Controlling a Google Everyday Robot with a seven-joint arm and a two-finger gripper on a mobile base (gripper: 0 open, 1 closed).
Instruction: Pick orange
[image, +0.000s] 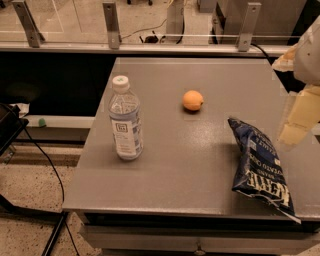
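One orange (192, 100), one bottle (125, 120), one chip bag (260, 162) on the grey worktop (175, 170); gripper (299, 120) hovers at right edge, grip state I cannot tell; speckled floor (25, 235) below.

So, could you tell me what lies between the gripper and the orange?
Camera view: only bare table between the orange and the gripper at the right edge.

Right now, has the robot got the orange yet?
Not yet. Nothing is done: the orange sits on the table, untouched. The hand is off at the right edge, above the chip bag, apart from the orange. Left to do: reach over, grab it, lift it.
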